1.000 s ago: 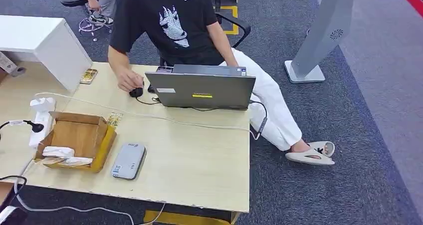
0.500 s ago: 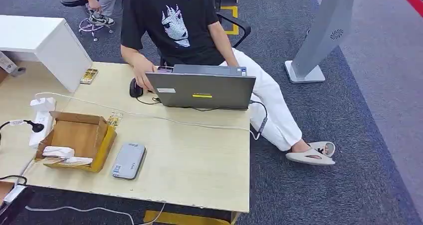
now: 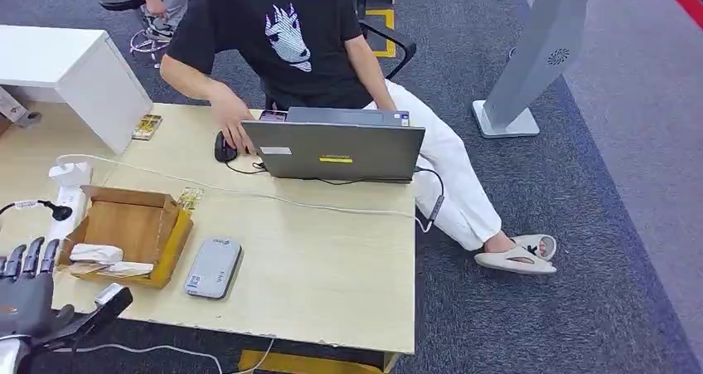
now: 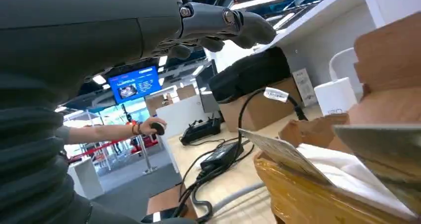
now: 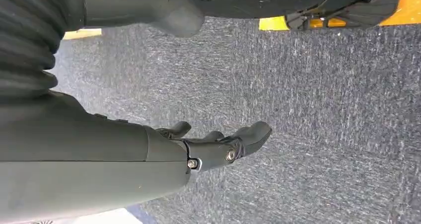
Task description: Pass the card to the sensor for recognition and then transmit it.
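Observation:
A grey flat sensor box point(image 3: 214, 266) lies on the wooden table point(image 3: 332, 266), just right of an open cardboard box point(image 3: 128, 229). White card-like pieces point(image 3: 98, 254) lie in the box's near end, and the left wrist view shows them as a white layer point(image 4: 347, 172) behind the box's yellow-taped edge. My left hand point(image 3: 33, 295) hovers at the table's near left corner, fingers spread, holding nothing. Its fingertips point(image 4: 238, 25) are apart from the box. My right hand point(image 5: 213, 144) hangs over grey carpet, fingers loosely extended, empty.
A person in a black shirt sits at the far side behind a grey laptop point(image 3: 336, 146), one hand by a black mouse point(image 3: 224, 148). A white cable point(image 3: 249, 193) crosses the table. A power strip point(image 3: 66, 196) and black plug lie at the left. A white cabinet point(image 3: 75, 71) stands at the far left.
My left hand has moved into the head view at the lower left. The person's hand moved from the mouse toward the laptop and rests beside the mouse.

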You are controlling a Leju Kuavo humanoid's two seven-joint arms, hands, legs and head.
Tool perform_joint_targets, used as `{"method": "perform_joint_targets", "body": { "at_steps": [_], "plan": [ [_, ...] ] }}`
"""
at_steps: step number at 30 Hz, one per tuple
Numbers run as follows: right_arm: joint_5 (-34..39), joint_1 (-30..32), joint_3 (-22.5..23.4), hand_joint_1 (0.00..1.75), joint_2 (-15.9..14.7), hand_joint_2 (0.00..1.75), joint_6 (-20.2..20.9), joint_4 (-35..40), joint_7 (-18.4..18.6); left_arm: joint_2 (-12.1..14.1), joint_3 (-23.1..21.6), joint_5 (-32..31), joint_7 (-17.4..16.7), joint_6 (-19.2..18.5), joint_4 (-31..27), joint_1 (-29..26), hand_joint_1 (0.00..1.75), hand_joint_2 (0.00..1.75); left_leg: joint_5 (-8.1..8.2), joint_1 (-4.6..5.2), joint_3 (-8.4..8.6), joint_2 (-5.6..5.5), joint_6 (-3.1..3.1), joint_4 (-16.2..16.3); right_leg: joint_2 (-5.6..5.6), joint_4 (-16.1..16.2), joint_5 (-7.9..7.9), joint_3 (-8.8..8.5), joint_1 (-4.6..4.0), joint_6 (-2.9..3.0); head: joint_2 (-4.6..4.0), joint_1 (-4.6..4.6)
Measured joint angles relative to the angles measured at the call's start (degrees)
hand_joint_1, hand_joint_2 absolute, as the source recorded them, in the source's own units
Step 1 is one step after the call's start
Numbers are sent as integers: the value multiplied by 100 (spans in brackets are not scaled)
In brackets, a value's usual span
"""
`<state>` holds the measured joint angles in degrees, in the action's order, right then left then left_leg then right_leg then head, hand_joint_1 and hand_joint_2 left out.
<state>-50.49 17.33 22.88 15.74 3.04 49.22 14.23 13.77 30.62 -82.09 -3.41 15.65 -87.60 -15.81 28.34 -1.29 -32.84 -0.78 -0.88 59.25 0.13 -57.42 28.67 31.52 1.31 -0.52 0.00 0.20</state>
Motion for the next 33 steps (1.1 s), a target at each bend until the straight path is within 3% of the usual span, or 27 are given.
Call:
{"method": "perform_joint_targets", "body": {
  "at_steps": [6,12,33],
  "plan": [
    [166,-28,-162,0,-37,175,-205,-98,-61,511,-1058,363,-310,227,164,19,0,175,-3,-1,2,0,-4,0,-1,0,-1,-1,-1,2,0,2],
    [304,-36,-286,0,-63,175,-207,-129,-26,835,-1882,599,-465,229,155,107,0,175,-4,-1,2,0,-3,0,0,0,-3,-2,-1,2,0,4],
    [514,-36,-455,0,-120,175,-243,-151,83,1130,-2590,833,-620,157,124,316,0,175,-5,-1,4,2,-3,0,3,0,-3,-3,-1,3,0,2]
  ]
}}
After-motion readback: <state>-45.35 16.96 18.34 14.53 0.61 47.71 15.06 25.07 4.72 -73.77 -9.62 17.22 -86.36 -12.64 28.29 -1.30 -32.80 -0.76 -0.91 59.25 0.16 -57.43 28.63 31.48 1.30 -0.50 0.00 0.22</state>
